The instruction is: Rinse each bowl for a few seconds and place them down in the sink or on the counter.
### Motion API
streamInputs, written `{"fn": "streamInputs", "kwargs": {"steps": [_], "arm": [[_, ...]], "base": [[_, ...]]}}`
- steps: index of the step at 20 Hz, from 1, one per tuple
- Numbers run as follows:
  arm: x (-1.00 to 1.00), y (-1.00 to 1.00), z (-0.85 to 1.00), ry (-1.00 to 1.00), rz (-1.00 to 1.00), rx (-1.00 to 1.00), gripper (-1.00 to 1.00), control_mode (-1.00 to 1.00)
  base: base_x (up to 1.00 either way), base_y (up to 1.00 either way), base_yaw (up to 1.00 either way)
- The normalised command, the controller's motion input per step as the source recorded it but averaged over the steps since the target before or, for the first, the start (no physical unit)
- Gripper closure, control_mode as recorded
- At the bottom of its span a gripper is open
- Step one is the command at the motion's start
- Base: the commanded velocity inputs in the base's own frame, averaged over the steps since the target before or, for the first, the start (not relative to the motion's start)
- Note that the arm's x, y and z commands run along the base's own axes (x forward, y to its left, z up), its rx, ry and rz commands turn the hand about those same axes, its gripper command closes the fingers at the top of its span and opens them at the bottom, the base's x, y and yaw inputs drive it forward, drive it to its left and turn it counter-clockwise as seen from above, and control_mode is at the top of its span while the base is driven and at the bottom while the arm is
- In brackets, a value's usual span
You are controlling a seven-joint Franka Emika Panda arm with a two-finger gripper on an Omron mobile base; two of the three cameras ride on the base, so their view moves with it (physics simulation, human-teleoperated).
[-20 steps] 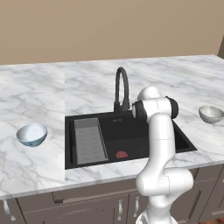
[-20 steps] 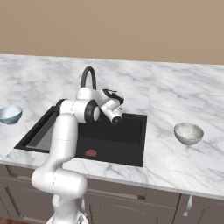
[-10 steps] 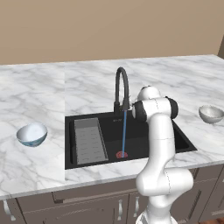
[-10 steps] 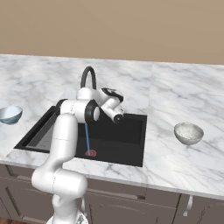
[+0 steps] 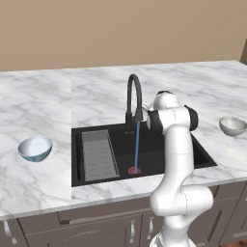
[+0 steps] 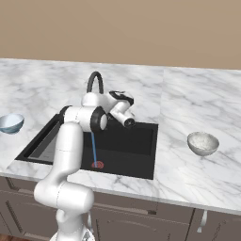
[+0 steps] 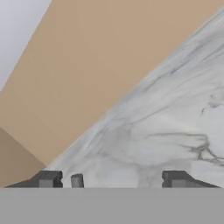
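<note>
Gripper (image 6: 128, 122) is poised above the rear part of the sink (image 6: 139, 167), just beside the black arched faucet (image 6: 94, 81), with its axis pointing away from the arm toward the far side of the counter (image 6: 188, 94). In the hand view the two fingertips (image 7: 46, 179) stand far apart at the bottom edge, with marble and a short dark grey post between them; the jaws are spread wide and hold nothing. A thin blue water stream (image 5: 137, 144) falls from the faucet spout to the red drain ring (image 5: 134, 170), below the gripper and beside it toward the ridged-tray side. The grey ridged tray (image 5: 99, 154) lies in the basin beyond the stream, farther from the gripper. The pale blue bowl (image 5: 35, 147), white inside, stands upright on the counter well apart from the gripper, past the tray end of the sink. The speckled bowl (image 6: 203, 143), dull greyish-white, stands upright on the counter on the opposite side, also well apart from the gripper, beyond the other end of the sink. Neither bowl touches the sink rim or the water. The faucet neck and the arm's own forearm (image 5: 174, 144) are the nearest obstructions; the forearm rises over the front edge of the basin. Behind the counter, ahead of the gripper, runs a plain tan wall (image 7: 100, 61). Brown cabinets (image 6: 141, 216) sit under the worktop.
</note>
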Motion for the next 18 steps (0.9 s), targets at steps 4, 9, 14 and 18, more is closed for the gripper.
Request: {"fn": "streamInputs", "kwargs": {"steps": [4, 9, 14, 18], "arm": [[0.11, -0.34, 0.56, 0.01, -0.01, 0.07, -1.00, -1.00], [-0.10, -0.26, 0.53, 0.08, -0.04, 0.10, -1.00, -1.00], [-0.52, -0.04, 0.49, 0.03, -0.08, 0.02, -1.00, -1.00], [-0.43, -0.01, 0.70, 0.00, -0.08, 0.00, -1.00, -1.00]], "base": [[0.00, 0.00, 0.00], [0.00, 0.00, 0.00], [0.00, 0.00, 0.00], [0.00, 0.00, 0.00]]}}
